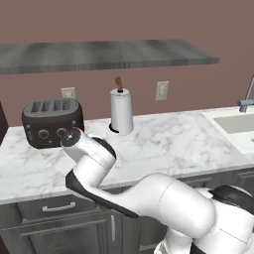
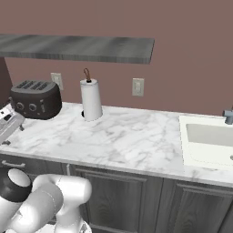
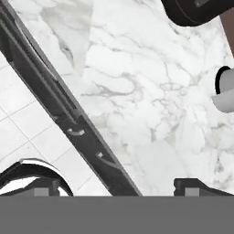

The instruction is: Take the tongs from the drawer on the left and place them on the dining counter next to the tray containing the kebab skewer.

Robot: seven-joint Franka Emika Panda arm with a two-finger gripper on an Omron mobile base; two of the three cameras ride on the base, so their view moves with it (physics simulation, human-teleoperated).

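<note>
The drawer (image 1: 52,207) with its dark wood-grain front and silver bar handle sits shut under the marble counter, at the left; the right base view shows it too, as the drawer (image 2: 13,164). The tongs are hidden. The dining counter and the tray are out of view. My gripper (image 3: 119,187) hangs open above the counter's front edge with nothing between its fingers, looking down on the marble and the dark cabinet fronts. From the right base camera the gripper (image 2: 7,124) is at the far left, in front of the toaster.
A black toaster (image 1: 52,122) and a paper towel roll (image 1: 121,111) stand at the back of the narrow marble counter (image 1: 168,144). A sink (image 2: 209,139) lies at the right. A grey shelf (image 1: 99,54) runs above. White floor tiles (image 3: 23,132) show below the cabinets.
</note>
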